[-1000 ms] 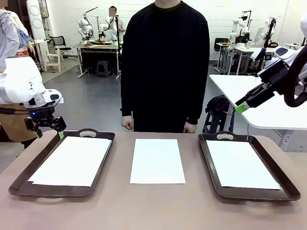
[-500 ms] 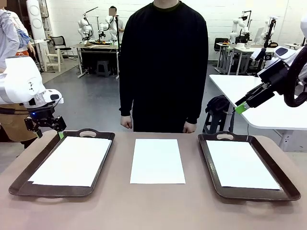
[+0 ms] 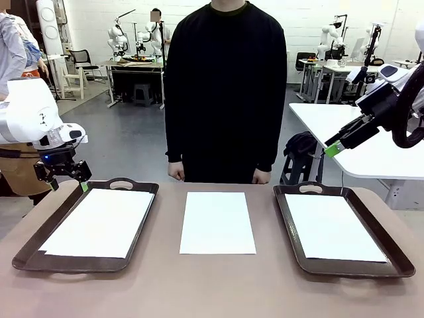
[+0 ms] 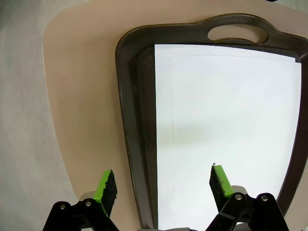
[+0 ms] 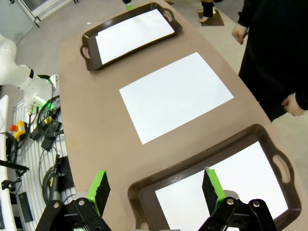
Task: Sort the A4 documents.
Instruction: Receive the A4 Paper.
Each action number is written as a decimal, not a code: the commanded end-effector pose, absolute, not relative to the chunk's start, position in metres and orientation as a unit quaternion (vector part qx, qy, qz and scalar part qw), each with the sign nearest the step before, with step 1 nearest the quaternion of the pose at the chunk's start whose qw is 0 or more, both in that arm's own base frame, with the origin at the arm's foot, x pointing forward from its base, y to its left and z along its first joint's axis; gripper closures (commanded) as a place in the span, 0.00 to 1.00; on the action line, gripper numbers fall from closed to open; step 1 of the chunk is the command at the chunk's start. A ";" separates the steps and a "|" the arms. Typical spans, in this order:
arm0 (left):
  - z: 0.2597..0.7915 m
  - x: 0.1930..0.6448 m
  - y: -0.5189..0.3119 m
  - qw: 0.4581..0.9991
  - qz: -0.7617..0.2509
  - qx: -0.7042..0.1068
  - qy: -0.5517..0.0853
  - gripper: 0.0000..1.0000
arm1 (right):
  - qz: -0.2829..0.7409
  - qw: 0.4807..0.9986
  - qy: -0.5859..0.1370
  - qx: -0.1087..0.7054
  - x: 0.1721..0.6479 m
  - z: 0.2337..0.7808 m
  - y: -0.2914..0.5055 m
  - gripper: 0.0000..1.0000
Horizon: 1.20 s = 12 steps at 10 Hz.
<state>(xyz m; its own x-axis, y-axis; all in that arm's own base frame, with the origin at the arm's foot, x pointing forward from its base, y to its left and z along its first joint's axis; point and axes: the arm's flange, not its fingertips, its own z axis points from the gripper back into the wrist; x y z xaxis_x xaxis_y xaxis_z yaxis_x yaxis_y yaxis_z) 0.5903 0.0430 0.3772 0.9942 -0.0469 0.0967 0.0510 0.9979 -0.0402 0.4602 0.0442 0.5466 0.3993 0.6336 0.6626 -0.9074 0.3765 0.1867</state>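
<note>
Three spots hold white A4 documents. One sheet [image 3: 217, 222] lies bare on the table's middle, also seen from the right wrist [image 5: 175, 96]. The left brown tray [image 3: 26, 255] holds sheets [image 3: 99, 222], and in the left wrist view a second edge shows on that stack [image 4: 226, 125]. A single sheet [image 3: 334, 228] lies in the right brown tray [image 3: 288, 225]. My left gripper [image 3: 68, 180] hovers open over the left tray's far left corner, its fingers straddling the tray's rim [image 4: 127, 120]. Raised high at the right, my right gripper [image 3: 333, 149] is open and holds nothing.
A person in black stands at the far edge with both hands [image 3: 175, 171] hanging down, one hand [image 5: 293, 103] close to the right tray's handle. Bare tabletop [image 3: 165, 285] lies between the trays and along the front edge. Another white table [image 3: 371, 146] stands at the right.
</note>
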 end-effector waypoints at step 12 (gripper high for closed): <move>0.590 0.505 -0.027 0.846 -0.344 -0.220 -0.344 0.00 | 0.488 0.790 -0.250 0.274 0.460 0.546 0.044 0.00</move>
